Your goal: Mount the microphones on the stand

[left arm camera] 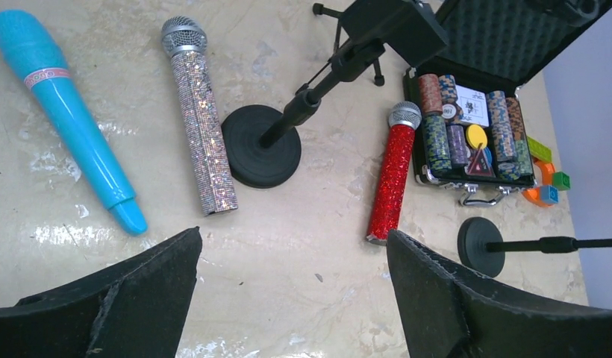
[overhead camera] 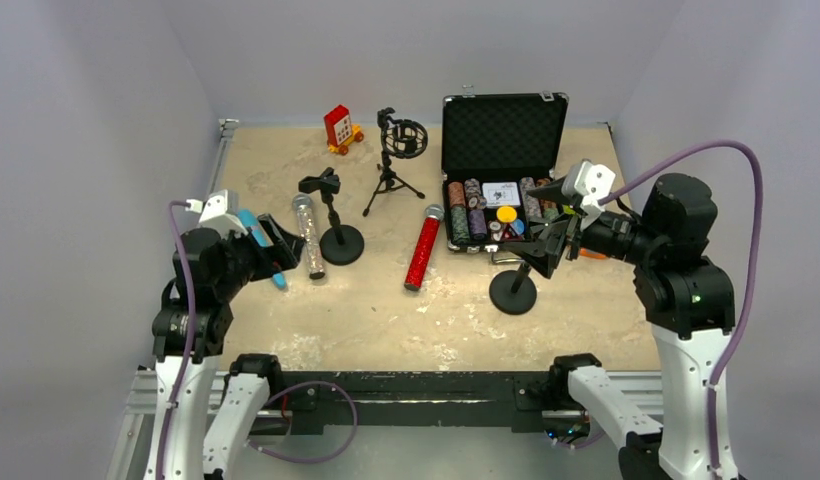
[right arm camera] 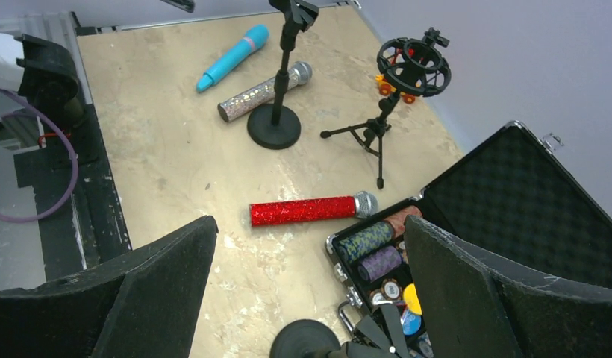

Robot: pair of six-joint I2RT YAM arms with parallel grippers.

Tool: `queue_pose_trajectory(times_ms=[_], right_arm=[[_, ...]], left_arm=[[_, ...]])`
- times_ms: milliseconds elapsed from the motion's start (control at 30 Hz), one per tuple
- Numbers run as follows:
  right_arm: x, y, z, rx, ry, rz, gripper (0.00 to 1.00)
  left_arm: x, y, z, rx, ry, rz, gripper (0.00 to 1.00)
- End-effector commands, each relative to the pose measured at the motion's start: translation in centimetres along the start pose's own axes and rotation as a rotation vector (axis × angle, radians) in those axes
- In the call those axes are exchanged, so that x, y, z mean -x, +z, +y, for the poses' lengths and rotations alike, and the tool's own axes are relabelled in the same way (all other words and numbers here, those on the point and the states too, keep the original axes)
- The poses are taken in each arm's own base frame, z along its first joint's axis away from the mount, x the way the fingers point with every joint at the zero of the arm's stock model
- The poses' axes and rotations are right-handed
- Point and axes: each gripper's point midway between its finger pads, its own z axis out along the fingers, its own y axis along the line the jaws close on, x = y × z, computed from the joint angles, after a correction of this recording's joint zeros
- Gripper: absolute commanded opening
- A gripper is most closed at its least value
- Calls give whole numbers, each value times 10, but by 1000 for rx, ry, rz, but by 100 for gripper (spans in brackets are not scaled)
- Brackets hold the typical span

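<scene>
Hovers with left gripper [left arm camera: 292,246] spread wide, empty, high up beside light-blue microphone [left arm camera: 73,127] lying head-away on counter [overhead camera: 386,310]; right gripper [right arm camera: 309,246] likewise spread, farther off.

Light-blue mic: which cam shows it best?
Left wrist: the light-blue microphone lies whole, close and unblocked, pink band visible. Top external shows only bits of it past the left gripper. Right wrist shows it whole but small and far.

The red microphone [left arm camera: 391,183] and silver microphone [left arm camera: 206,142] sparkle with rough glitter; the blue microphone [left arm camera: 68,123] is smooth glossy plastic; the stand base [left arm camera: 243,160] looks matt
</scene>
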Motion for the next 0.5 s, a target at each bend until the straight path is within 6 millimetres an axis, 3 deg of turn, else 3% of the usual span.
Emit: queue_pose_trajectory(times_ms=[0,167,467], right_arm=[[6,7,4,82,-62,-29,99],[11,12,8,136,-55,-61,99],[10,19,11,189,-13,-86,99]], left_arm=[[13,16,3,33,-56,-29,98],[7,32,20,119,-51,24,99],[-20,73,53,237,-68,141,99]])
